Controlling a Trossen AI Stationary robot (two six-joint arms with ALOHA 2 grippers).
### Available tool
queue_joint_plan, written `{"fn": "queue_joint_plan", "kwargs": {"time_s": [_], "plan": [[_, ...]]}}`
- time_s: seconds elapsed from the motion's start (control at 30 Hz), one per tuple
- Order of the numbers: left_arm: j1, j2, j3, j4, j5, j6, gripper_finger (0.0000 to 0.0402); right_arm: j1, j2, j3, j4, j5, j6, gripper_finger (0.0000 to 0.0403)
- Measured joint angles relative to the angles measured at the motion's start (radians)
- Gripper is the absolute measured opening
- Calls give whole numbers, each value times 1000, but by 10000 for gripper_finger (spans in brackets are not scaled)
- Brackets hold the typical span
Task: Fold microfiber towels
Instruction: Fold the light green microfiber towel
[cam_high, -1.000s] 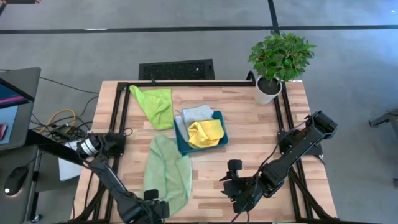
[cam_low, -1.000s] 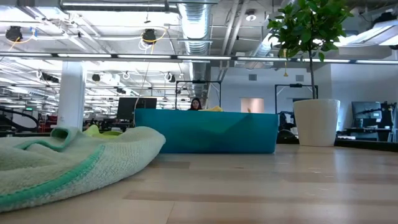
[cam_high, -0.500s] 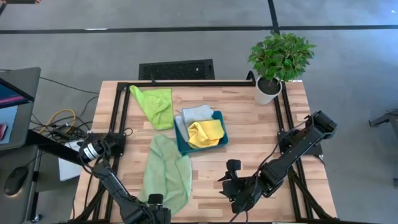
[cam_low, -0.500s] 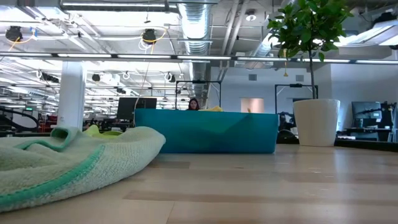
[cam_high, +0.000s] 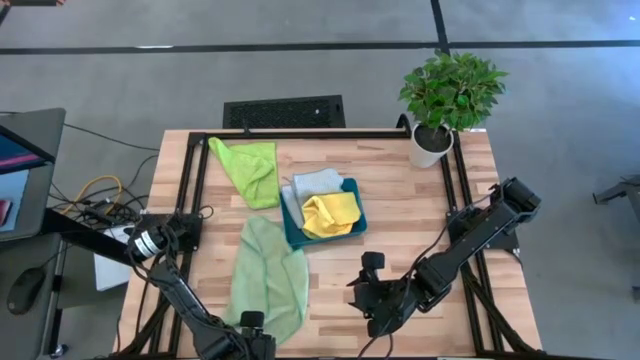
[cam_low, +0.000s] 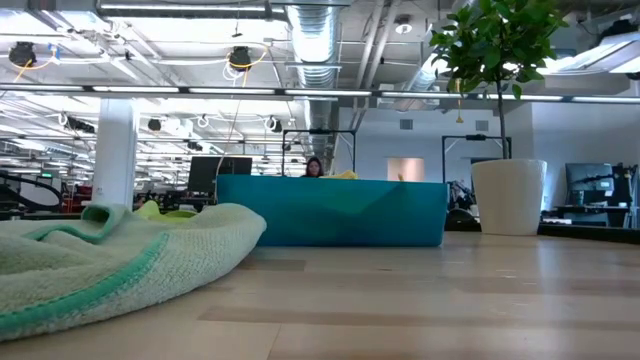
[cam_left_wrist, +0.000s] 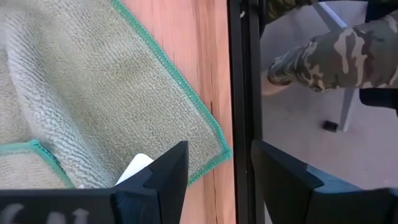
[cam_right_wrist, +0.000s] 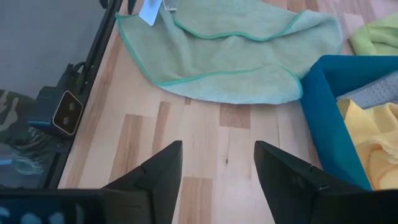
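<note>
At the near edge of the light wooden slatted table (cam_high: 400, 215), the left gripper (cam_left_wrist: 217, 180) is hovering over the near corner of the pale sage green microfiber towel (cam_high: 268, 280) with the teal stitched hem, its two dark fingers standing apart and holding nothing. That towel is lying loosely rumpled on the near left part of the table, one hemmed corner reaching close to the black metal frame rail (cam_left_wrist: 242, 93). Beyond the rail, a person's camouflage-patterned trouser leg is showing beside the table.

The right gripper (cam_high: 372, 300) is hanging over bare wood at the near middle, to the right of the sage towel and apart from it, its fingers spread and empty.

Farther in, the rigid teal rectangular tray (cam_high: 352, 190) is sitting at the table's centre, holding the crumpled yellow microfiber towel (cam_high: 330, 214) with the light grey microfiber towel (cam_high: 314, 184) bunched behind it and spilling over the tray's far left rim. Just beyond and to the left, the lime green microfiber towel (cam_high: 250, 168) is lying crumpled on the wood, near the tray.

At the far right corner, a leafy green plant in a white pot (cam_high: 440, 110) is standing upright.
</note>
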Motion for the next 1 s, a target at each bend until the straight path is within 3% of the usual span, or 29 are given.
{"fn": "queue_joint_plan", "kwargs": {"time_s": [0.23, 0.47, 1.0], "plan": [[-12, 0, 0, 1, -36, -4, 169, 3, 0, 0, 17, -11, 15, 224], [-14, 0, 0, 1, -36, -36, 169, 3, 0, 0, 59, -97, 0, 224], [-44, 34, -13, 34, -100, -3, 169, -2, 0, 0, 134, -96, -9, 224]]}}
